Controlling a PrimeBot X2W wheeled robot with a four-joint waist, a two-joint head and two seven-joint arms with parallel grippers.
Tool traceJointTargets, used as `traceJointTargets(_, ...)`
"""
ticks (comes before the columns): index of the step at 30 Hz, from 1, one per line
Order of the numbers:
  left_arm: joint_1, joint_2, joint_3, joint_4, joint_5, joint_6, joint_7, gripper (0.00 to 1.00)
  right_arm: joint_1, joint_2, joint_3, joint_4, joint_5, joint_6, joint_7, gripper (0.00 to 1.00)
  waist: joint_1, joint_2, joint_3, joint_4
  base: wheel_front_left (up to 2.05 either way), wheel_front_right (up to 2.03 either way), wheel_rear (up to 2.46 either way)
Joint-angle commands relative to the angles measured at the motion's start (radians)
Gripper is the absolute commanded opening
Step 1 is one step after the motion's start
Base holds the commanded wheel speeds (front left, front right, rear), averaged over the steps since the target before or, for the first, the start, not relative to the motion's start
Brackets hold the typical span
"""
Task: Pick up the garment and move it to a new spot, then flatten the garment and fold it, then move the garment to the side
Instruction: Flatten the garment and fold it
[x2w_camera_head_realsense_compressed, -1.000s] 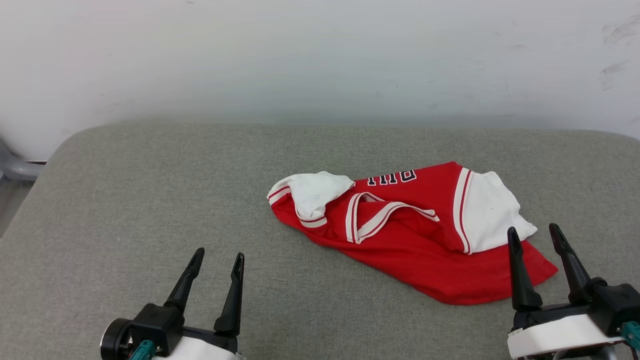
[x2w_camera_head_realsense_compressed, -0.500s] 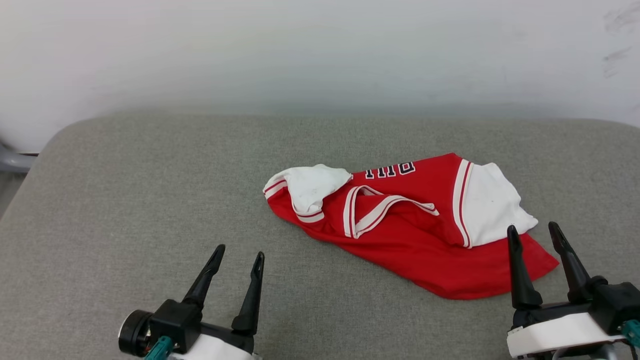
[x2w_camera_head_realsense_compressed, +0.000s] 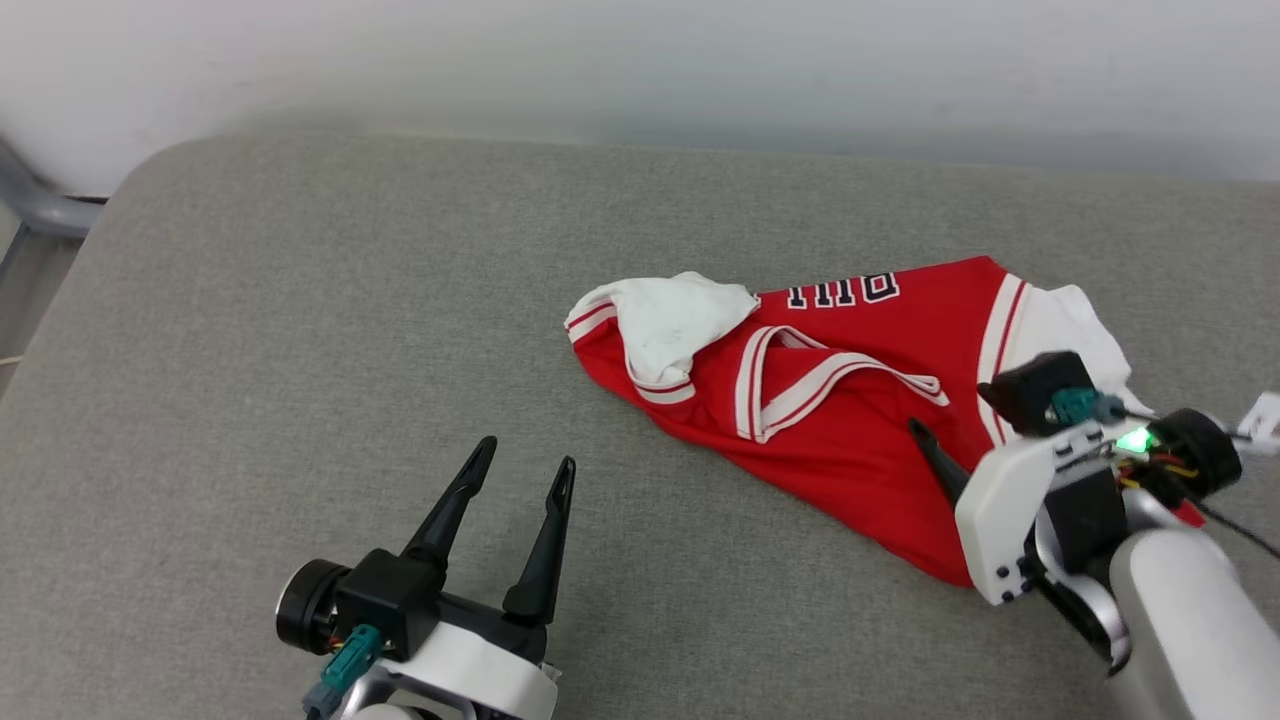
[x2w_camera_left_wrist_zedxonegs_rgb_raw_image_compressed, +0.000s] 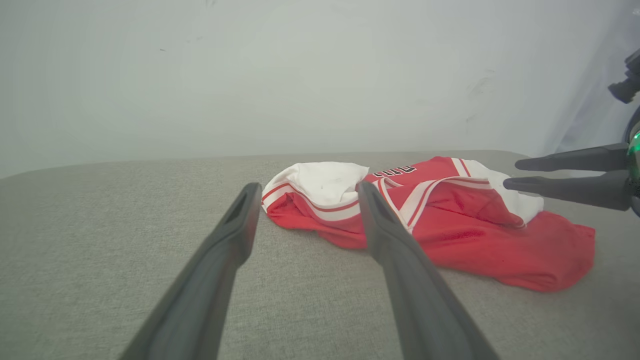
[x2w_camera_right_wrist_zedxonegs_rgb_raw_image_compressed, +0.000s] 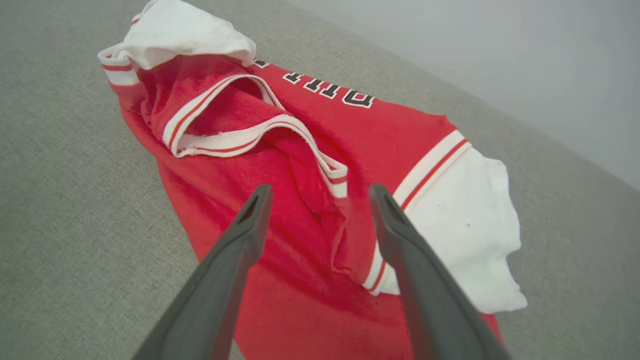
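The garment is a red jersey with white sleeves and striped trim, lying crumpled on the grey padded surface, right of centre, black letters at its far edge. My right gripper hovers open over its right part; in the right wrist view its fingers straddle the red cloth between the collar trim and the right sleeve. Whether the fingertips touch the cloth I cannot tell. My left gripper stands open over bare surface, near and left of the garment, holding nothing. The right gripper also enters the left wrist view from the right.
A pale wall rises right behind the padded surface. A grey metal bar shows past its far left corner. Bare grey padding spreads left of the garment and in front of it.
The head camera has tilted, so the whole picture shifted. My right arm swung down and left, over the garment's right part. The left gripper edged forward and to the right. Both stay open.
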Motion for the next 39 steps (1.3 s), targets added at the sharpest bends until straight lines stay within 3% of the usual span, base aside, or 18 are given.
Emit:
traceJointTargets(1,-0.014,-0.001,-0.003,0.002,-0.007,-0.002,-0.003,1.00,-0.029,-0.014,0.015,-0.001,0.021,-0.001,0.040,1.00,-0.0002,0.0000,0.023,0.027,0.00,0.00,0.00)
traceJointTargets(5,-0.034,-0.009,-0.017,0.012,-0.007,-0.002,-0.003,1.00,-0.155,-0.104,0.104,0.014,0.113,-0.001,0.272,1.00,-0.0002,0.0000,0.041,0.069,0.00,0.00,0.00)
traceJointTargets(9,-0.044,-0.018,-0.025,0.014,-0.009,-0.002,-0.003,1.00,-0.237,-0.170,0.166,0.062,0.156,-0.001,0.411,1.00,-0.0002,0.0000,0.053,0.117,0.00,0.00,0.00)
traceJointTargets(14,-0.042,-0.023,-0.029,0.015,-0.012,-0.001,-0.003,1.00,-0.294,-0.213,0.221,0.137,0.178,-0.001,0.459,1.00,-0.0002,0.0000,0.063,0.160,0.00,0.00,0.00)
traceJointTargets(21,-0.045,-0.028,-0.037,0.016,-0.013,-0.001,-0.003,1.00,-0.318,-0.225,0.264,0.246,0.182,-0.001,0.417,1.00,-0.0002,0.0000,0.073,0.188,0.00,0.00,0.00)
traceJointTargets(22,-0.045,-0.029,-0.037,0.017,-0.013,-0.001,-0.003,1.00,-0.321,-0.222,0.265,0.261,0.183,-0.001,0.407,0.87,-0.0002,0.0000,0.074,0.190,0.00,0.00,0.00)
traceJointTargets(23,-0.046,-0.029,-0.037,0.018,-0.014,-0.001,-0.003,1.00,-0.324,-0.220,0.269,0.275,0.183,-0.001,0.399,0.22,-0.0002,0.0000,0.073,0.190,0.00,0.00,0.00)
traceJointTargets(24,-0.046,-0.030,-0.037,0.019,-0.013,-0.001,-0.003,1.00,-0.329,-0.219,0.274,0.285,0.185,-0.001,0.389,0.00,-0.0002,0.0000,0.072,0.190,0.00,0.00,0.00)
traceJointTargets(32,-0.032,-0.031,-0.020,0.025,-0.007,-0.001,-0.003,1.00,-0.361,-0.210,0.294,0.312,0.254,-0.001,0.329,0.00,-0.0002,0.0000,0.034,0.166,0.00,0.00,0.00)
traceJointTargets(39,0.000,-0.030,0.002,0.025,-0.001,-0.001,-0.003,1.00,-0.302,-0.241,0.296,0.214,0.380,-0.001,0.354,0.00,-0.0002,0.0000,-0.034,0.120,0.00,0.00,0.00)
